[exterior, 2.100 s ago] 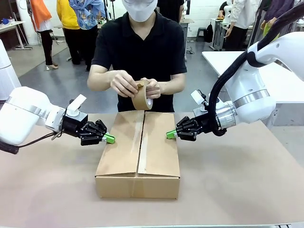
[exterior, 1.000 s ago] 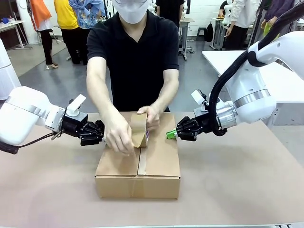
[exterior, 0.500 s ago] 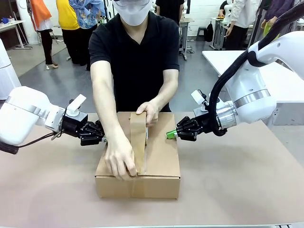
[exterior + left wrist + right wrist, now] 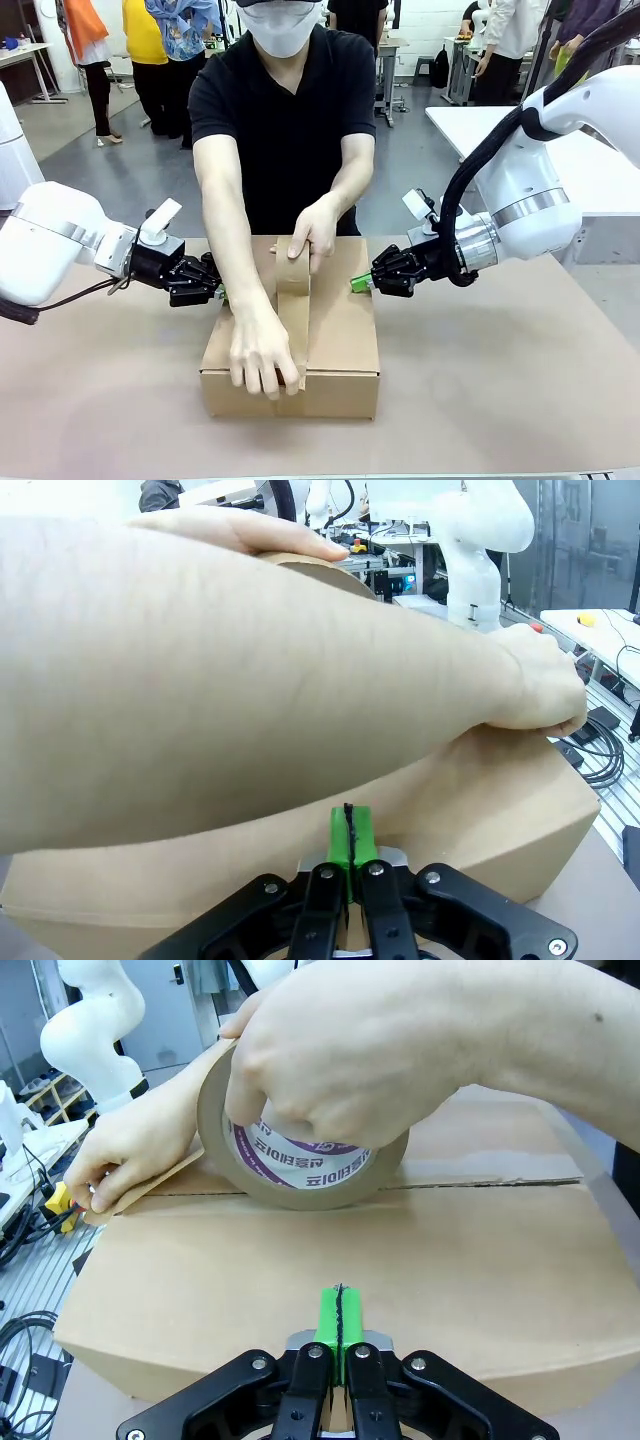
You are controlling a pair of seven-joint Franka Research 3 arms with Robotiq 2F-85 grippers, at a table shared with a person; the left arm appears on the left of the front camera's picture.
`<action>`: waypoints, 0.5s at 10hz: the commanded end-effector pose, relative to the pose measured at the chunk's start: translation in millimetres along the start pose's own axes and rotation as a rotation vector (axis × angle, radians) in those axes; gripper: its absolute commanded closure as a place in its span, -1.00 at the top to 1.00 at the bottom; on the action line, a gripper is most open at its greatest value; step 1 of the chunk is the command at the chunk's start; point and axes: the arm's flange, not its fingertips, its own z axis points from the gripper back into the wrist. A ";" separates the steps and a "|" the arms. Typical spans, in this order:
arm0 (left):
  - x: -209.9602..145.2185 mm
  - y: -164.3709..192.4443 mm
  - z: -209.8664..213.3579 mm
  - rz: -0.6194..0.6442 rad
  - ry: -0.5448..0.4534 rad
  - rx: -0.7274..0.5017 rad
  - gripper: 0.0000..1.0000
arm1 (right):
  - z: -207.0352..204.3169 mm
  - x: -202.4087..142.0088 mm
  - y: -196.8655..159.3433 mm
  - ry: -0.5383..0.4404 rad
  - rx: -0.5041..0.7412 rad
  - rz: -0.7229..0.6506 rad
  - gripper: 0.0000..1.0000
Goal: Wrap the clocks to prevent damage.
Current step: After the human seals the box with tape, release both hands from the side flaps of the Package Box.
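Both end effectors, left [image 4: 219, 292] and right [image 4: 358, 284], pinched together beside the cardboard box [image 4: 340, 340] under taping hands.

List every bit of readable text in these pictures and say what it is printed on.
Purple Korean characters on the white core label of the brown packing tape roll: partly covered by the person's hand, too curved to quote reliably.
Brown cardboard box: no print on the faces shown.
No other text.

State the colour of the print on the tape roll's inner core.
Purple on white, on the tape roll; clearest in the right wrist view.
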 end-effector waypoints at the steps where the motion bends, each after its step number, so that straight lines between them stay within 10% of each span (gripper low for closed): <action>1: -0.6 -0.4 -1.4 -0.004 0.009 -0.005 -0.99 | -3.3 -2.3 0.5 -0.003 -0.008 -0.010 -0.98; 5: -0.6 -0.4 -1.4 -0.004 0.009 -0.005 -0.99 | -3.3 -2.3 0.5 -0.003 -0.008 -0.010 -0.98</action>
